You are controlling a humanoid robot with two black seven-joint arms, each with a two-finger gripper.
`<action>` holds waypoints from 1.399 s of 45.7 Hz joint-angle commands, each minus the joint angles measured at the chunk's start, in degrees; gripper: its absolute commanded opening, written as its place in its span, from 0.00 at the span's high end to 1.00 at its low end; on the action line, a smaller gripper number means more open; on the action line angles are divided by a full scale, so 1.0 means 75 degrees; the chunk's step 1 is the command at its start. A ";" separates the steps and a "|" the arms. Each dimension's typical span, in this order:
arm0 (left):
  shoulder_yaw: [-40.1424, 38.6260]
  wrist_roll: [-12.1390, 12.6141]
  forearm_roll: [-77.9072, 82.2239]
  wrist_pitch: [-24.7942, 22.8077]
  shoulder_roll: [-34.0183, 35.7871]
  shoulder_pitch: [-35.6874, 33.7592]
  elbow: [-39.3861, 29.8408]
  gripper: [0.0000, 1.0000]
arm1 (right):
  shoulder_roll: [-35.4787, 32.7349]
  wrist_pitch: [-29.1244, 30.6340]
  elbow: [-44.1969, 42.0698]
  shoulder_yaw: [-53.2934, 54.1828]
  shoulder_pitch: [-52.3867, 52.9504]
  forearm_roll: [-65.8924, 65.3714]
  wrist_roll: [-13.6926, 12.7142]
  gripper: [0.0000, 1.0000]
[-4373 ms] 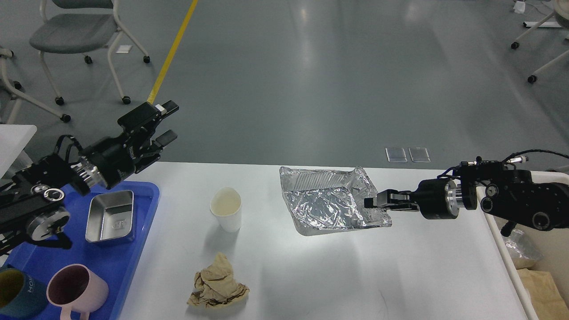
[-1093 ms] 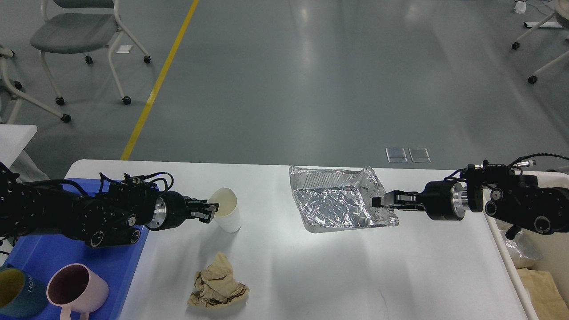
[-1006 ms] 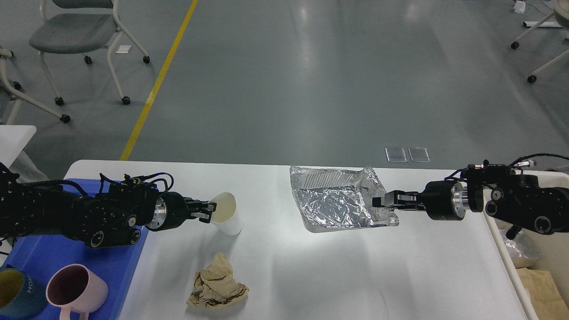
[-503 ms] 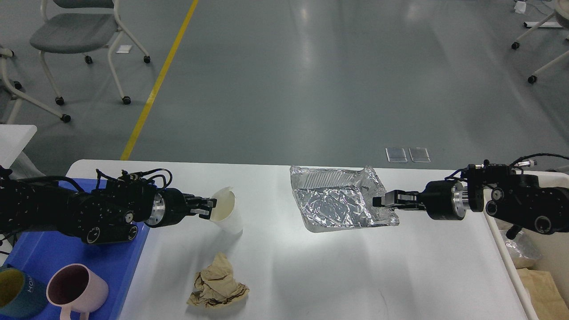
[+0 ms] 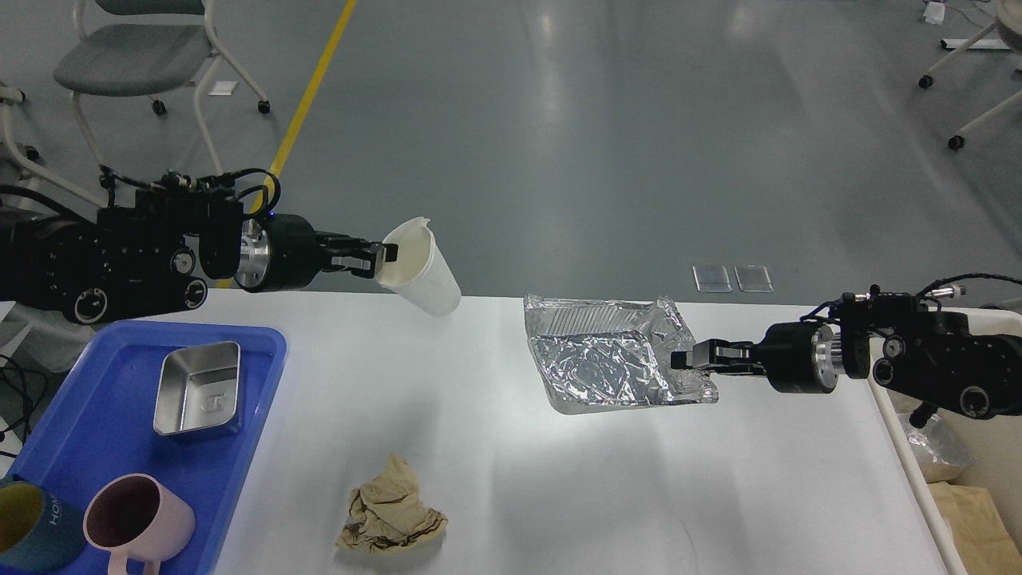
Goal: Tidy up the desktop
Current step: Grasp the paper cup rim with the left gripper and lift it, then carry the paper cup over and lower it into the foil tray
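Note:
The white desktop [image 5: 559,495] fills the lower view. My left gripper [image 5: 382,257] is shut on the rim of a white paper cup [image 5: 421,271] and holds it tilted, well above the desktop's far edge. My right gripper [image 5: 683,359] is shut on the right edge of a crumpled foil tray [image 5: 611,363] that is held above the desktop right of centre. A crumpled brown paper wad [image 5: 391,511] lies near the front, left of centre.
A blue tray [image 5: 120,471] at the left holds a small steel tin [image 5: 200,390], a pink mug [image 5: 140,515] and a dark teal mug [image 5: 28,523]. A cream bin [image 5: 918,479] with crumpled waste stands off the right edge. Chairs stand on the floor beyond.
My left gripper closed on the cup's rim and lifted it up and back off the desktop, tilting it. The right gripper kept its hold on the foil tray, nearly still.

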 commanded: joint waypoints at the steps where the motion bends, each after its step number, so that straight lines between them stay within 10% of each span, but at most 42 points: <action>1: -0.0203 -0.0024 -0.0068 -0.0532 -0.0183 -0.0740 0.0005 1.00 | 0.0047 0.0000 -0.0003 -0.0012 0.0013 0.0011 -0.0001 1.00; 13: -0.0180 -0.0727 -0.0302 -0.1177 -0.1507 -0.1772 0.0356 1.00 | 0.0188 0.0023 -0.0003 -0.0012 0.0060 0.0011 -0.0001 1.00; 64: 0.0359 -0.0716 -0.0642 -0.1611 -0.4671 -0.1621 0.1751 0.99 | 0.0199 0.0023 0.0020 -0.0012 0.0119 -0.0013 0.0011 1.00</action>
